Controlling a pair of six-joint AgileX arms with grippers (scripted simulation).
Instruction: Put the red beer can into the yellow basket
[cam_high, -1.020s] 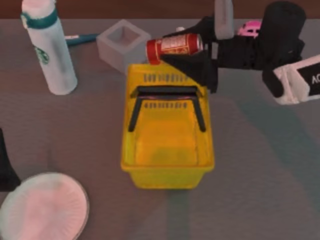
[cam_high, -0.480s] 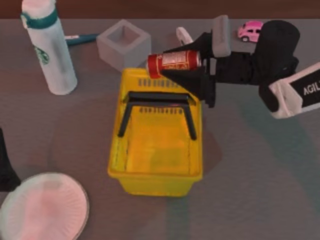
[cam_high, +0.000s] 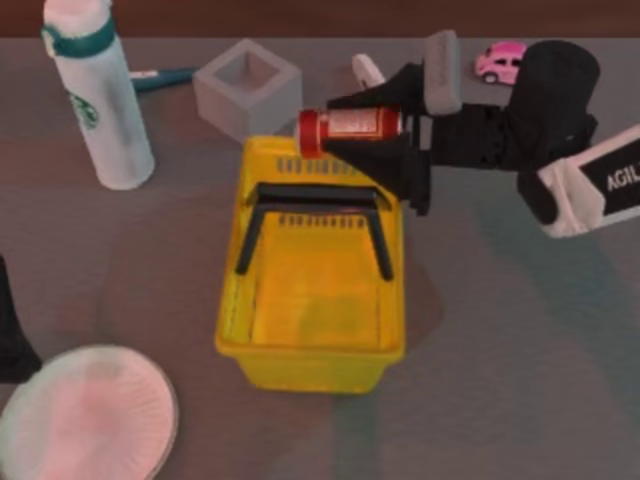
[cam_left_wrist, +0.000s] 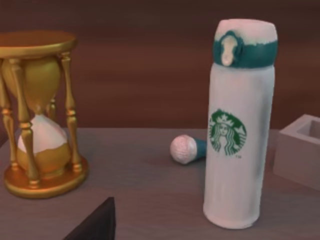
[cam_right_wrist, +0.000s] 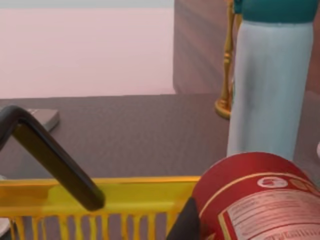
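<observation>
The red beer can (cam_high: 340, 126) lies on its side in the air, with my right gripper (cam_high: 368, 127) shut on it. It hangs just over the far rim of the yellow basket (cam_high: 232, 300), whose black handles (cam_high: 312, 192) are folded across the opening. In the right wrist view the red beer can (cam_right_wrist: 255, 200) fills the near corner beside one dark finger (cam_right_wrist: 186, 225), above the yellow basket's slotted wall (cam_right_wrist: 125, 189). My left arm (cam_high: 10, 335) is parked at the table's left edge.
A tall white bottle (cam_high: 98, 100) stands at the far left, with a gold hourglass (cam_left_wrist: 37, 110) beside it. A grey square box (cam_high: 248, 85) sits just behind the basket. A pink toy car (cam_high: 500, 60) is at the far right, and a pale round plate (cam_high: 88, 418) at the front left.
My right gripper brought the can a little nearer the basket's far rim. The basket slid to the left. The pink car came out from under the arm.
</observation>
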